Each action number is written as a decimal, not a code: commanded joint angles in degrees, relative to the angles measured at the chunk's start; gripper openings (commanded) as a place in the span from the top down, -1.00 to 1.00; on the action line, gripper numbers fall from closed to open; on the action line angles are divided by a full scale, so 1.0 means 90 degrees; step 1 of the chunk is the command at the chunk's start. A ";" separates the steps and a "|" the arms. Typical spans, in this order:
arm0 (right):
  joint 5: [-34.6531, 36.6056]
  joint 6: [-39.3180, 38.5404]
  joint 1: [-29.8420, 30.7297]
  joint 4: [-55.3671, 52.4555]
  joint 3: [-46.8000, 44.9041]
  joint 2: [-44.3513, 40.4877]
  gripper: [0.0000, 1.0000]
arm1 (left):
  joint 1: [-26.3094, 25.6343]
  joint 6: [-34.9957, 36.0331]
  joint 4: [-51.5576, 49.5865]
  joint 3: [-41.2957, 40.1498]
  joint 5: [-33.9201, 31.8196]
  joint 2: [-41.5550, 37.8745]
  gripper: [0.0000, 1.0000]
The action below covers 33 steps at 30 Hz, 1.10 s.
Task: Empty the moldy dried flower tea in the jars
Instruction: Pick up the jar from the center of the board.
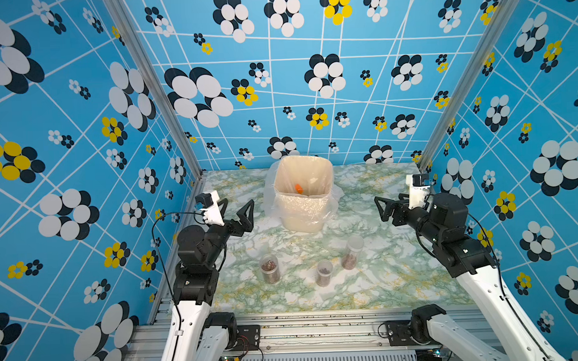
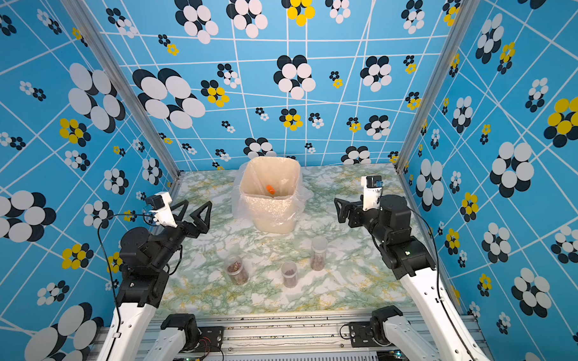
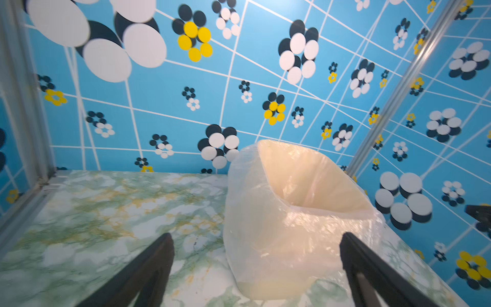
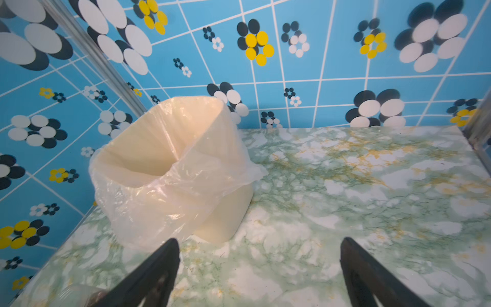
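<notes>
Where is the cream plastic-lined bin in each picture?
In a top view: cream bin centre, far end of green marbled table.
In a top view: cream bin centre, slightly leftward.
Left wrist: close ahead.
Right wrist: ahead, before corner post.
Shared landmark: that marbled table.

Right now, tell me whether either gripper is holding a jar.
No: the left gripper and right gripper hang open and empty by the bin, while the jars stand untouched on the table.

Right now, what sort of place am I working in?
Probably a staged robot test booth rather than a real kitchen: blue flower-patterned wall panels close in three sides, aluminium frame posts stand at the back corners, and the marble-look tabletop ends at a bare aluminium rail.
</notes>
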 commanded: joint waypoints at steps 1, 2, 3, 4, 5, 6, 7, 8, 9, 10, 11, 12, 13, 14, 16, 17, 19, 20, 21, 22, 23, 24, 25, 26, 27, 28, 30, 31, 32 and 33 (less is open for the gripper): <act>-0.0133 -0.0224 0.0574 -0.1830 0.0491 0.0381 -0.92 | -0.0655 0.0152 -0.1036 0.0317 0.0647 0.0106 -0.99; -0.0043 -0.0274 0.0769 -0.2048 0.0631 0.0484 -0.92 | -0.0948 0.0299 -0.1205 0.0383 0.0555 0.0170 -0.99; 0.0118 -0.0308 0.1012 -0.2311 0.0773 0.0610 -0.92 | -0.1291 0.0467 -0.1427 0.0472 0.0425 0.0270 -0.99; 0.0291 -0.0338 0.1211 -0.2544 0.0898 0.0717 -0.92 | -0.1562 0.0586 -0.1612 0.0548 0.0292 0.0365 -0.99; 0.0474 -0.0394 0.1422 -0.2809 0.1047 0.0864 -0.92 | -0.1937 0.0674 -0.1787 0.0621 0.0140 0.0484 -0.99; 0.0640 -0.0414 0.1603 -0.3068 0.1155 0.1015 -0.92 | -0.2193 0.0764 -0.1894 0.0669 0.0055 0.0603 -0.99; 0.0794 -0.0418 0.1728 -0.3261 0.1219 0.1147 -0.93 | -0.2407 0.0824 -0.1923 0.0670 0.0007 0.0708 -0.99; 0.0874 -0.0413 0.1845 -0.3445 0.1291 0.1300 -0.93 | -0.2614 0.0847 -0.1907 0.0642 -0.0053 0.0811 -0.99; 0.0877 -0.0412 0.1933 -0.3570 0.1334 0.1449 -0.93 | -0.2787 0.0890 -0.1854 0.0600 -0.0071 0.0929 -0.99; 0.0859 -0.0395 0.2021 -0.3608 0.1332 0.1550 -0.92 | -0.2906 0.0908 -0.1792 0.0552 -0.0093 0.1019 -0.99; 0.0848 -0.0364 0.2112 -0.3636 0.1331 0.1639 -0.90 | -0.2993 0.0881 -0.1705 0.0490 -0.0111 0.1114 -0.99; 0.0809 -0.0347 0.2184 -0.3637 0.1341 0.1714 -0.88 | -0.3041 0.0826 -0.1594 0.0431 -0.0090 0.1198 -0.99; 0.0807 -0.0303 0.2234 -0.3623 0.1335 0.1742 -0.86 | -0.3062 0.0768 -0.1475 0.0372 -0.0058 0.1284 -0.99; 0.0807 -0.0283 0.2257 -0.3627 0.1315 0.1776 -0.83 | -0.3068 0.0697 -0.1360 0.0308 -0.0054 0.1348 -0.99; 0.0844 -0.0265 0.2278 -0.3759 0.1333 0.1918 -0.75 | -0.3078 0.0567 -0.1100 0.0209 0.0002 0.1480 -0.99; 0.0861 -0.0268 0.2288 -0.3812 0.1338 0.1990 -0.73 | -0.3078 0.0534 -0.1001 0.0176 0.0034 0.1530 -0.99; 0.0901 -0.0273 0.2298 -0.3885 0.1324 0.2144 -0.71 | -0.3075 0.0471 -0.0791 0.0098 0.0070 0.1666 -0.99; 0.0946 -0.0259 0.2314 -0.3886 0.1320 0.2204 -0.71 | -0.3077 0.0472 -0.0732 0.0070 0.0049 0.1712 -0.99; 0.1008 -0.0258 0.2322 -0.3891 0.1321 0.2273 -0.68 | -0.3078 0.0454 -0.0673 0.0034 0.0005 0.1782 -0.99; 0.1038 -0.0255 0.2336 -0.3893 0.1335 0.2341 -0.65 | -0.3078 0.0447 -0.0638 0.0011 -0.0027 0.1849 -0.99; 0.1051 -0.0256 0.2344 -0.3888 0.1345 0.2392 -0.63 | -0.3075 0.0452 -0.0609 -0.0002 -0.0050 0.1910 -0.99; 0.1045 -0.0255 0.2356 -0.3884 0.1366 0.2444 -0.61 | -0.3077 0.0419 -0.0565 -0.0020 -0.0088 0.1978 -0.99; 0.1036 -0.0255 0.2365 -0.3871 0.1375 0.2481 -0.57 | -0.3071 0.0381 -0.0525 -0.0033 -0.0101 0.2046 -0.99; 0.1032 -0.0255 0.2376 -0.3861 0.1375 0.2495 -0.54 | -0.3068 0.0346 -0.0469 -0.0056 -0.0101 0.2090 -0.99; 0.1046 -0.0253 0.2395 -0.3849 0.1376 0.2516 -0.50 | -0.3070 0.0301 -0.0398 -0.0077 -0.0092 0.2139 -0.99; 0.1066 -0.0256 0.2405 -0.3849 0.1377 0.2535 -0.46 | -0.3068 0.0253 -0.0314 -0.0106 -0.0090 0.2184 -0.99; 0.1118 -0.0264 0.2415 -0.3853 0.1384 0.2570 -0.38 | -0.3068 0.0182 -0.0142 -0.0183 -0.0082 0.2241 -0.99; 0.1120 -0.0260 0.2408 -0.3857 0.1385 0.2580 -0.32 | -0.3070 0.0153 -0.0052 -0.0214 -0.0082 0.2265 -0.99; 0.1120 -0.0258 0.2412 -0.3857 0.1380 0.2590 -0.28 | -0.3068 0.0132 0.0011 -0.0237 -0.0082 0.2280 -0.99; 0.1120 -0.0269 0.2419 -0.3853 0.1378 0.2603 -0.22 | -0.3068 0.0108 0.0062 -0.0262 -0.0082 0.2299 -0.99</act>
